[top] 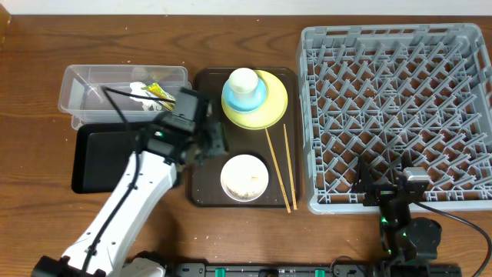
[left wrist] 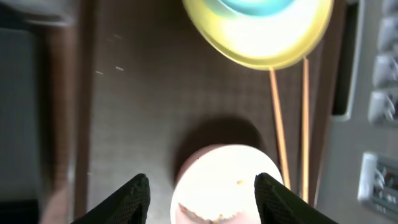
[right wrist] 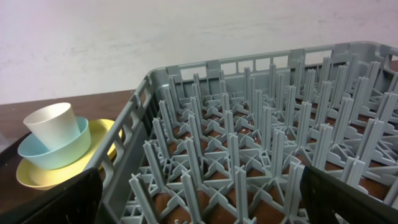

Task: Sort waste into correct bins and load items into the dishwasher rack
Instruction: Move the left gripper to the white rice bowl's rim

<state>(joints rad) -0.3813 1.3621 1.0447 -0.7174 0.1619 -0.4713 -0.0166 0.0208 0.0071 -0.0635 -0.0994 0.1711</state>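
Note:
A white bowl [top: 244, 177] with food crumbs [top: 247, 185] sits at the front of the brown serving tray [top: 207, 92]. My left gripper [top: 214, 143] hangs open just left of and behind it. In the left wrist view the bowl [left wrist: 224, 186] shows between the gripper's [left wrist: 202, 199] dark fingertips [left wrist: 134, 199]. A white cup [top: 244, 80] stands in a light blue dish [top: 257, 96] on the yellow plate [top: 273, 111]. Two chopsticks [top: 280, 165] lie to the right of the bowl. The crumpled tissue [top: 138, 92] and snack wrapper [top: 159, 92] lie in the clear tub [top: 84, 85]. My right gripper [top: 373, 187] stands open at the dishwasher rack's [top: 400, 46] front edge, empty.
The glossy black tray [top: 104, 158] lies in front of the clear tub, partly under my left arm. In the right wrist view, the rack's grey pegs [right wrist: 249, 155] fill the space between the gripper's [right wrist: 202, 205] fingers, with the cup [right wrist: 51, 124], dish and plate at far left.

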